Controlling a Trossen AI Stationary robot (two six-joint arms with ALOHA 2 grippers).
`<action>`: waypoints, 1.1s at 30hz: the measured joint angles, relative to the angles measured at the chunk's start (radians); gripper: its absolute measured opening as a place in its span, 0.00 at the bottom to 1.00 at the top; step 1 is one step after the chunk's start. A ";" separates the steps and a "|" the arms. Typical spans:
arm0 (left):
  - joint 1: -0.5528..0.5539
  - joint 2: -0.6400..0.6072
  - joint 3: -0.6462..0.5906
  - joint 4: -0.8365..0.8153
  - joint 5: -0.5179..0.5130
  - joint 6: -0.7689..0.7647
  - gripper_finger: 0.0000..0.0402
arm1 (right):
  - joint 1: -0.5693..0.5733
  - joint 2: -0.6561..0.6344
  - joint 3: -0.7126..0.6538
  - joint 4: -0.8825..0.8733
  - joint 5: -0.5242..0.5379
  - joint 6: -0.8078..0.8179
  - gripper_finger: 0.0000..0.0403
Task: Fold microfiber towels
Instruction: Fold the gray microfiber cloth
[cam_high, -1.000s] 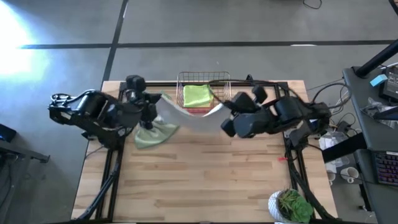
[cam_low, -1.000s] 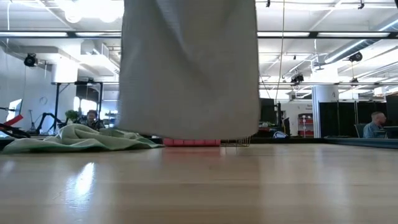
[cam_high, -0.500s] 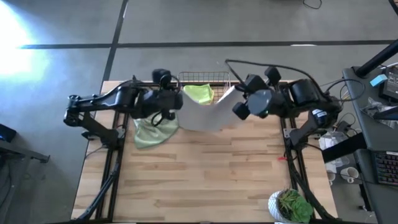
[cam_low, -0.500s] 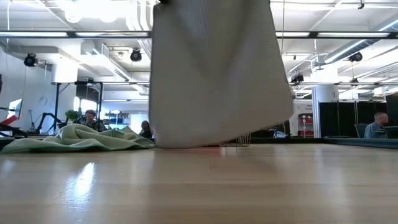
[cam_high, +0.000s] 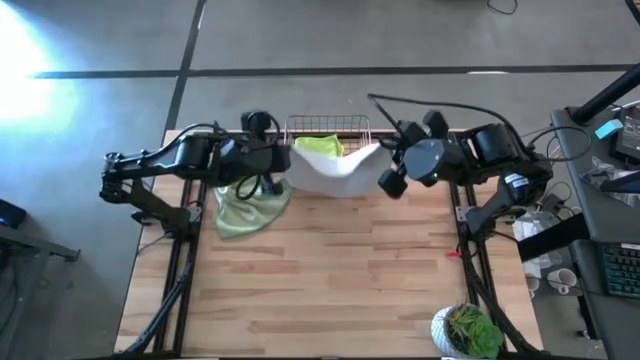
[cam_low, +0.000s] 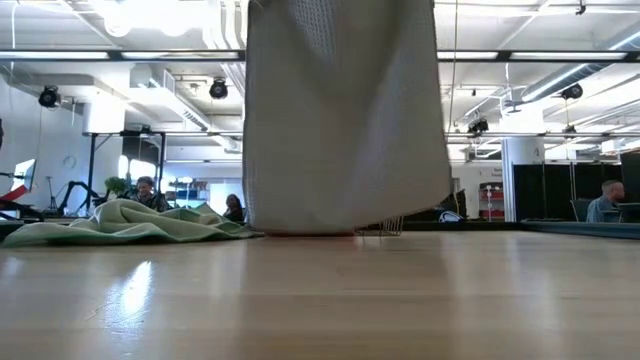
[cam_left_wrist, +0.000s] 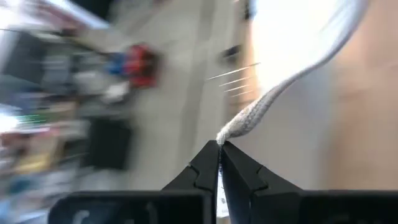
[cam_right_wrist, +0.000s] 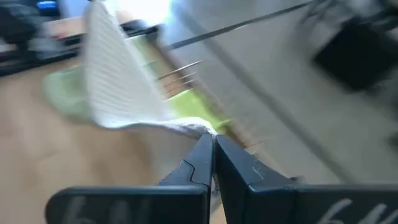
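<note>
A grey-beige towel (cam_high: 335, 170) hangs spread between my two grippers over the table's far middle, in front of the copper wire basket (cam_high: 300, 124). In the low view the grey-beige towel (cam_low: 345, 120) hangs as a flat sheet, its lower edge (cam_low: 340, 230) at about table height. My left gripper (cam_high: 287, 160) is shut on its left upper corner and my right gripper (cam_high: 383, 163) on its right upper corner. A lime green towel (cam_high: 320, 146) lies in the basket. A pale sage green towel (cam_high: 250, 205) lies crumpled on the table below my left gripper. My left gripper pinches the towel's upper corner (cam_left_wrist: 233, 132) between its two fingertips, coming from the table's left and slanting down. The cloth runs away from the fingers toward the other arm, sagging a little. My right gripper pinches the opposite upper corner (cam_right_wrist: 194, 129) between its two fingertips, coming from the table's right and slanting down. The towel hangs below the fingers; whether its lower edge touches the table I cannot tell.
The wooden table top (cam_high: 330, 280) lies bare across its middle and near part. A potted plant (cam_high: 468, 330) stands at the near right corner. Beyond the table, people sit in the room (cam_low: 148, 188).
Both grippers have carried the hanging towel toward the table's far edge and the basket, the left one also going toward the right. The towel has stayed spread between them, and its lower edge now hangs a little lower. Most of the move fell in the first half second.
</note>
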 joint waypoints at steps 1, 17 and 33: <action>-0.008 -0.003 -0.001 -0.015 0.088 -0.062 0.00 | 0.010 0.003 0.000 0.000 -0.049 0.027 0.02; -0.229 -0.006 -0.261 -0.066 0.715 -0.537 0.00 | 0.311 0.162 -0.207 0.001 -0.292 0.556 0.02; -0.364 -0.006 -0.707 0.324 0.717 -0.857 0.00 | 0.503 0.403 -0.379 0.099 -0.400 1.090 0.02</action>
